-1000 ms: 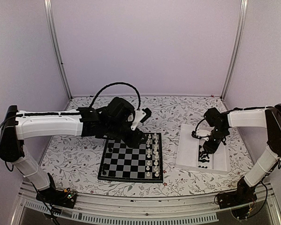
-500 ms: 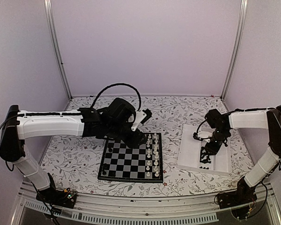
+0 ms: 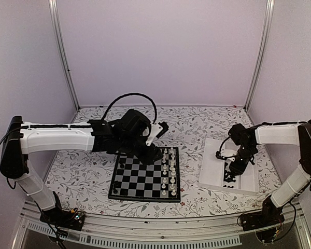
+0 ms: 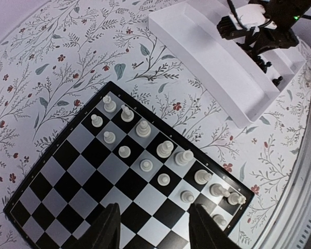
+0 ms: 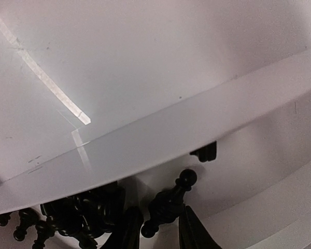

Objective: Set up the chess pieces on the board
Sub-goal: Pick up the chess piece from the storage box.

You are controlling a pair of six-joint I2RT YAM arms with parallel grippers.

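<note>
Right gripper [image 5: 158, 233] lowered in tray [image 3: 210, 166], narrow astride chess piece [image 5: 168, 205], grip unclear; left gripper [image 4: 153, 228] half-open above board [image 4: 67, 171].

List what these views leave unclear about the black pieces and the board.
- Right wrist view: whether the right tool grips the black piece; the frame edge cuts its fingers.
- Top view: the tray's chess pieces are too small to identify.
- Top view: the board's far corner, behind the left arm.

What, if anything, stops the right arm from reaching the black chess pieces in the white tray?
Likely yes, nothing does: the right gripper is down inside the tray, and one black piece lies between its fingers. Whether it grips the piece is unclear.
</note>
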